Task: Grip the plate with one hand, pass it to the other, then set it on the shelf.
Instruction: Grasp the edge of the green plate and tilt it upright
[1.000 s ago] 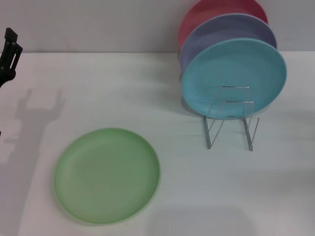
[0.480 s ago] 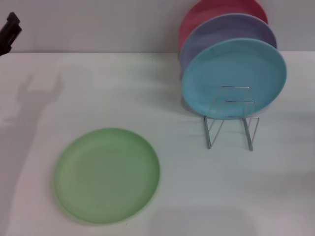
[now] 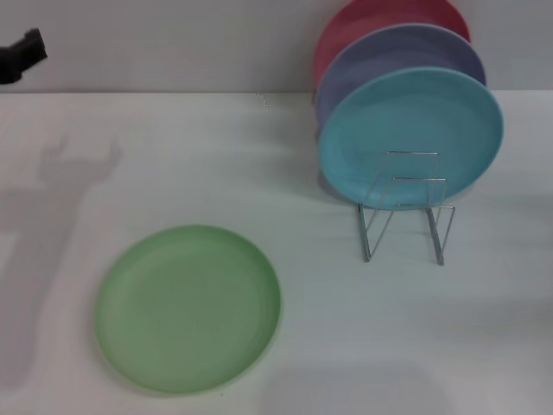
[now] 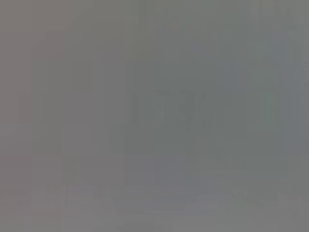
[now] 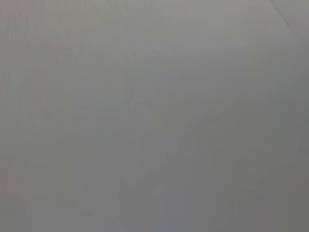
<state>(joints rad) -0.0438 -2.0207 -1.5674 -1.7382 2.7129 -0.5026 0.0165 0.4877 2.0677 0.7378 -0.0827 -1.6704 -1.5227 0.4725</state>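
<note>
A pale green plate (image 3: 187, 308) lies flat on the near-left worktop (image 3: 302, 311); likely light, stiff, slippery, best pinched at its rim. Left hand (image 3: 23, 54) far left, grip unclear.

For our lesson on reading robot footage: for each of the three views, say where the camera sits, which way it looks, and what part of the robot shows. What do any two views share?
Head view: looks forward and down at the white table, green plate and wire rack; only the left gripper shows, far left.
Left wrist view: plain grey, no robot part.
Right wrist view: plain grey, no robot part.
Shared: both wrist views show nothing identifiable.
</note>
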